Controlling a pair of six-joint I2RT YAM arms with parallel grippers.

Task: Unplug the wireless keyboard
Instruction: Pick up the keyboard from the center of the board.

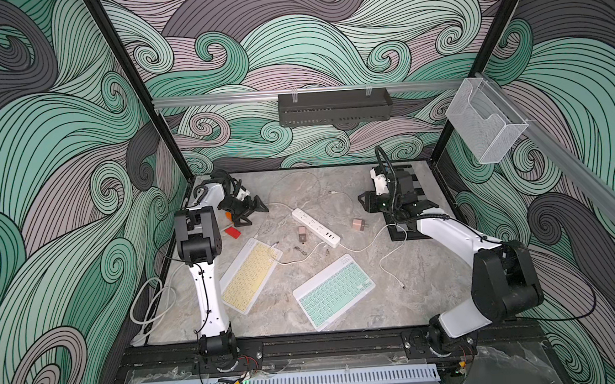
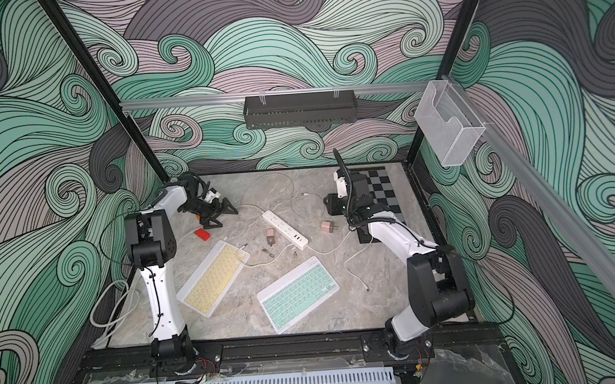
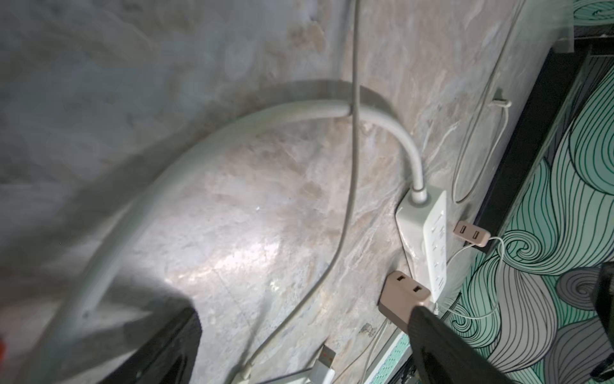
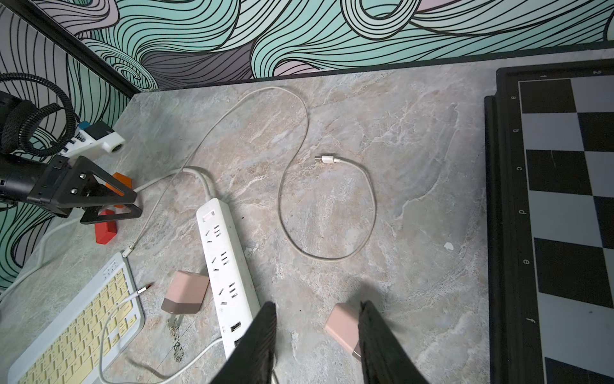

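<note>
Right gripper (image 4: 317, 306) jaws apart, nothing held — pink adapter (image 4: 342, 327) by one finger, just right of the power strip (image 1: 316, 226). Left gripper (image 1: 255, 214) wide apart, left of the strip. Yellow keyboard (image 1: 250, 274) and mint keyboard (image 1: 333, 291) lie in front of it. Black tray (image 1: 333, 106), behind the strip — we can't see its contents.

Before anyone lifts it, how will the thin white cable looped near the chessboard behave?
The thin white cable is probably floppy: it lies in loose curves. Being so thin, it looks light; its free plug would likely dangle.
</note>
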